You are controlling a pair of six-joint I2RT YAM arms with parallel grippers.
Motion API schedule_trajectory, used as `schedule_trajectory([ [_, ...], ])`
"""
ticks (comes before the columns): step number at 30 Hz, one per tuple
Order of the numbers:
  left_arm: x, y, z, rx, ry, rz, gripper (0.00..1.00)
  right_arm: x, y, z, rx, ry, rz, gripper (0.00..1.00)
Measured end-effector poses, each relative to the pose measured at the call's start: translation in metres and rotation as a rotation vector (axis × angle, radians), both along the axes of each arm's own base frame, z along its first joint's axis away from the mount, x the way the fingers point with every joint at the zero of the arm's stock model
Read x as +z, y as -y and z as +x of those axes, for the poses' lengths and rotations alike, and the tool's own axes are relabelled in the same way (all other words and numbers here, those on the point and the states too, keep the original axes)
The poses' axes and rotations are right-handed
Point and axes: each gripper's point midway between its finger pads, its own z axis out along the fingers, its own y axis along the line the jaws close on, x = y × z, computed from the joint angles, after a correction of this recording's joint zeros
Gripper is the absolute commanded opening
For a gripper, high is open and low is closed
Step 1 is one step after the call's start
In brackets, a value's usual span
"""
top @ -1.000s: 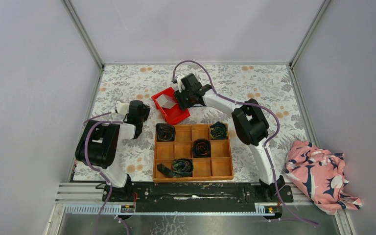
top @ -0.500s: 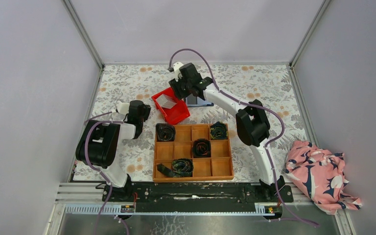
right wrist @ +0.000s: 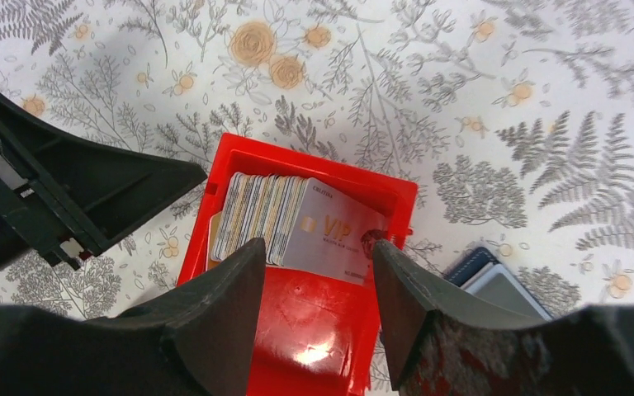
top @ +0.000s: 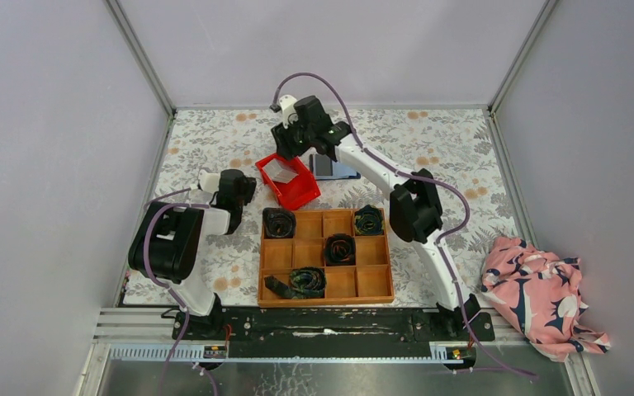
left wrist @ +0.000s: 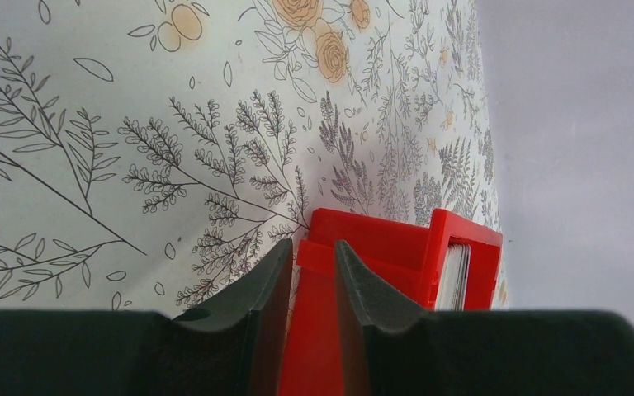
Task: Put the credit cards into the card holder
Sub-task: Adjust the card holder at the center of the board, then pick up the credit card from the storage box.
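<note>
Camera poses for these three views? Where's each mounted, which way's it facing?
Top external: fixed above and behind the bases, looking down on the table; left arm and right arm show.
Left wrist: low near the table, facing the red bin; left gripper is beside its wall.
Right wrist: above the bin, facing down at the credit cards; open right gripper frames them.
Shared: all three show the bin.

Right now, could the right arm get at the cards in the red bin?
Probably yes. The right gripper hangs open just above the red bin, whose top is uncovered with the cards leaning in it. The left gripper is just outside the bin's side, clear of them.
</note>
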Motion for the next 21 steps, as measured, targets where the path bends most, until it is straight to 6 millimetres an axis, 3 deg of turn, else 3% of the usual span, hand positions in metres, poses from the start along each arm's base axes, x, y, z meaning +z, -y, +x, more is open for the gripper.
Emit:
schedule_trajectory([
  [10, 0.000, 0.003, 0.000, -0.007, 0.001, -0.002, 0.32, -0.054, -0.009, -0.006, 0.034, -0.110, -0.031, 0.58],
  [21, -0.004, 0.007, 0.000, -0.017, -0.003, -0.004, 0.32, -0.057, -0.022, -0.002, 0.054, -0.128, 0.012, 0.58],
])
